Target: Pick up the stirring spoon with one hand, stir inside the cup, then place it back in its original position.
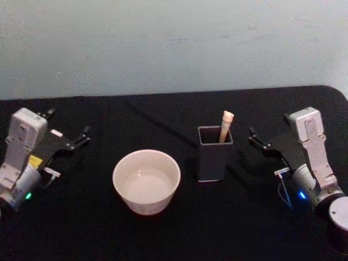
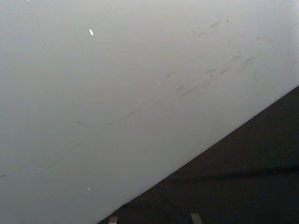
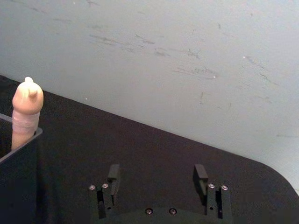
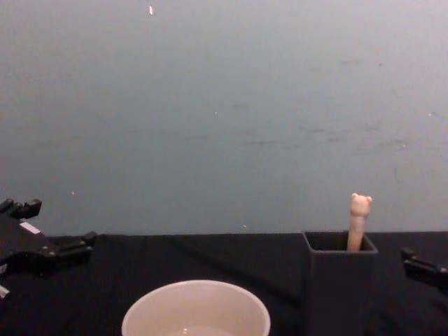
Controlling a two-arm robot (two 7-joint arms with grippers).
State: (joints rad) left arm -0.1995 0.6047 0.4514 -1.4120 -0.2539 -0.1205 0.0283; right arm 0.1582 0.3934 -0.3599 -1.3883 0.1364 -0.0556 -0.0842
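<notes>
The stirring spoon [image 1: 226,125] stands in a dark grey square holder [image 1: 215,159] right of centre, its tiny bear head [image 4: 360,204] sticking up above the holder's rim. In the right wrist view the spoon [image 3: 25,112] rises from the holder [image 3: 18,177] off to one side of the fingers. The cream-white cup [image 1: 145,202] sits to the left of the holder. My left gripper [image 1: 68,122] rests open at the far left, well away from the cup. My right gripper [image 1: 269,123] is open to the right of the holder, holding nothing; its open span [image 3: 157,176] faces the wall.
A black cloth [image 1: 174,114] covers the table, ending at a pale grey-blue wall [image 1: 174,43] behind. The table's rounded far right corner [image 1: 337,92] is close to the right arm. Bare cloth lies between the cup and the left gripper.
</notes>
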